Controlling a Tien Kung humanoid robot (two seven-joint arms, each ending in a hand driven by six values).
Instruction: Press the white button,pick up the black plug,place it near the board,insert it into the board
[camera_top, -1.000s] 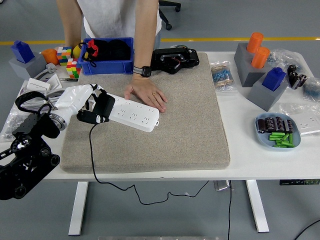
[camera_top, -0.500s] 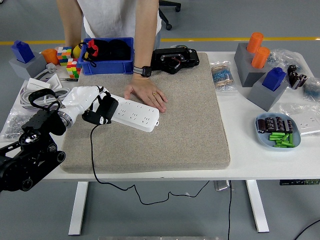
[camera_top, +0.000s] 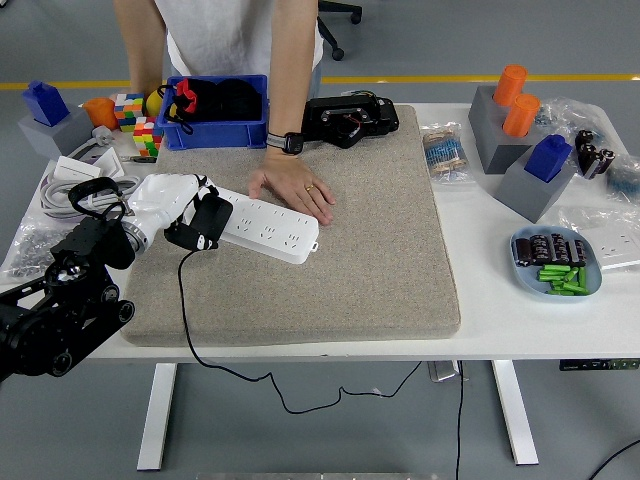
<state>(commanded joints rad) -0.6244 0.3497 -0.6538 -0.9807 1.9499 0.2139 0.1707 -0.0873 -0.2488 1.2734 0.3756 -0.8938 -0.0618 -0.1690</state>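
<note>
A white power strip (camera_top: 268, 229) lies on the grey felt mat (camera_top: 350, 250), angled down to the right. My left hand (camera_top: 190, 215), white-shelled, is shut on the black plug (camera_top: 206, 222) at the strip's left end. The plug's black cable (camera_top: 184, 310) runs down over the mat's front edge. A person's hand (camera_top: 292, 186) presses flat on the mat just behind the strip's right part. The white button is hidden under my hand. My right arm is out of view.
A blue bin (camera_top: 213, 112) and a black device (camera_top: 350, 118) stand at the back of the mat. Coloured cubes (camera_top: 138, 120) and cables (camera_top: 70, 190) lie at left. Grey blocks with orange cylinders (camera_top: 510, 115) and a blue dish (camera_top: 556, 262) sit at right.
My left hand has shifted down and to the right, and the plug has moved a little further onto the strip's left end. The person's hand has stayed put.
</note>
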